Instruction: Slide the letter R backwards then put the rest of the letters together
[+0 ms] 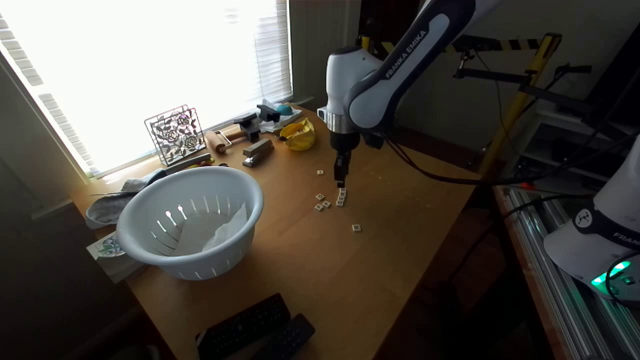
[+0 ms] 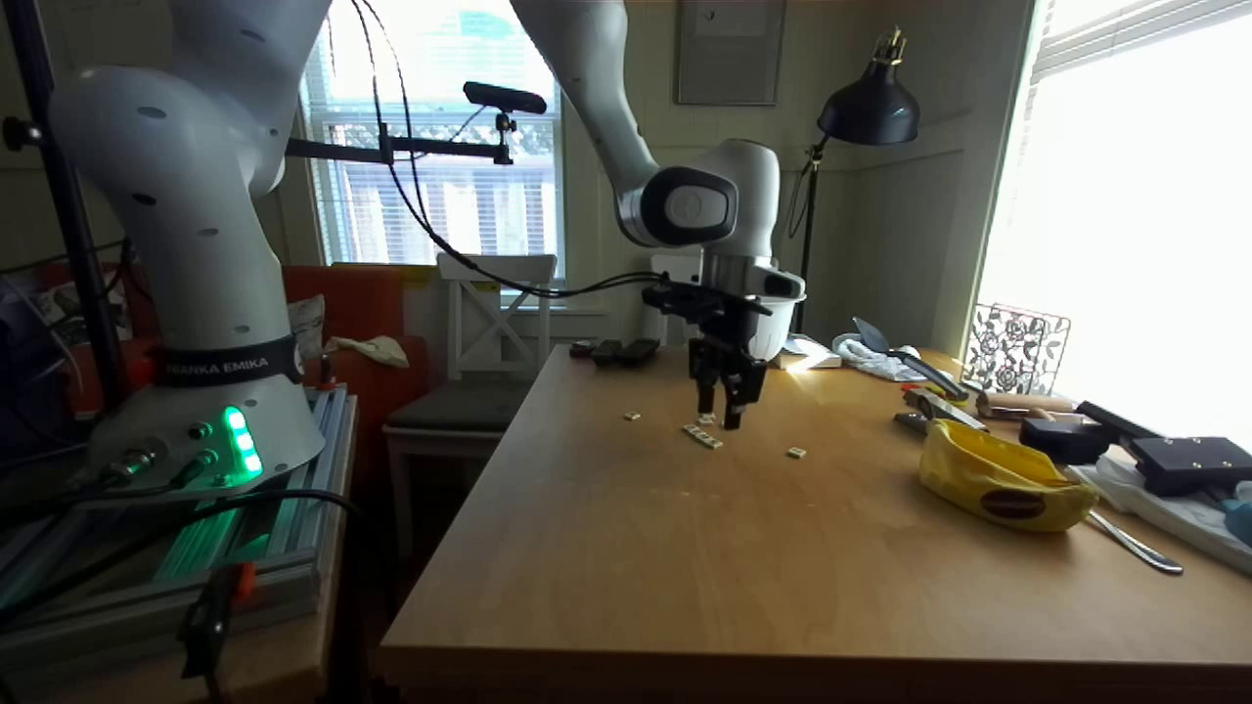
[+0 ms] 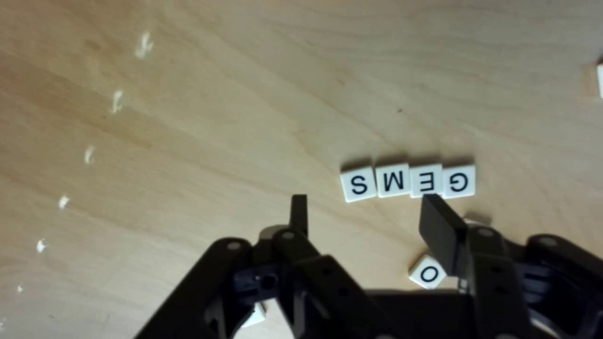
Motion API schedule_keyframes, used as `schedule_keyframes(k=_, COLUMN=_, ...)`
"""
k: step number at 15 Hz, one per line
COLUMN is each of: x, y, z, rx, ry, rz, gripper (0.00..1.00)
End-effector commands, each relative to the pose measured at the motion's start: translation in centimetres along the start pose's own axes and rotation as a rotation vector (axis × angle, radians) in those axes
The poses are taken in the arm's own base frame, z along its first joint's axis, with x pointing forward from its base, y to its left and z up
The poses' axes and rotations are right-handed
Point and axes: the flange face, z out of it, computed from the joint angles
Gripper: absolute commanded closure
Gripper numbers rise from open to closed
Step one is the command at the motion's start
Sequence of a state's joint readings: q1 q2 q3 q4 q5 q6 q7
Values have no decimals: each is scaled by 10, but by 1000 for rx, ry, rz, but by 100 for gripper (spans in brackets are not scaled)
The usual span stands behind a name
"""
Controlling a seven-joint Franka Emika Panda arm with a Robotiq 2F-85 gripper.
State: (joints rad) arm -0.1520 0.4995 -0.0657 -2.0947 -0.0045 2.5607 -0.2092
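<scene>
My claw (image 3: 365,207) gapes over counter (image 3: 212,117). Wrist view: GEMS tiles (image 3: 405,181) near, toward two o'clock. Exterior view: R tile (image 1: 356,228) toward five o'clock.

In the wrist view, the right edge cuts off one tile (image 3: 600,81), and the end effector (image 3: 364,207) partly hides another tile (image 3: 256,317).

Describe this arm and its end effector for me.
The Franka Emika Panda arm is white and black, rounded, with "FRANKA EMIKA" lettering and a silver wrist collar; black cables hang from it. The Robotiq end effector is black, with two linked fingers.
</scene>
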Motion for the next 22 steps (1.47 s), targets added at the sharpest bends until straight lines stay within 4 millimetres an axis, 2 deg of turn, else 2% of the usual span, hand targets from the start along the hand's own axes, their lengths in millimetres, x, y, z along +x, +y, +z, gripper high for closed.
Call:
schedule_keyframes(k=1, x=-12, y=-7, z=-11, rx=3, ry=-14, rz=-28, gripper=4)
schedule_keyframes(k=3, x=-16, y=-11, z=-15, rx=3, ry=-15, rz=-32, gripper=0)
schedule_keyframes(k=12, x=-31, y=-19, z=-32, rx=-4, ry=-18, rz=-35, gripper=0)
schedule_keyframes(k=22, x=-42, y=-19, z=-45, rx=-28, ry=-20, rz=-24, gripper=0)
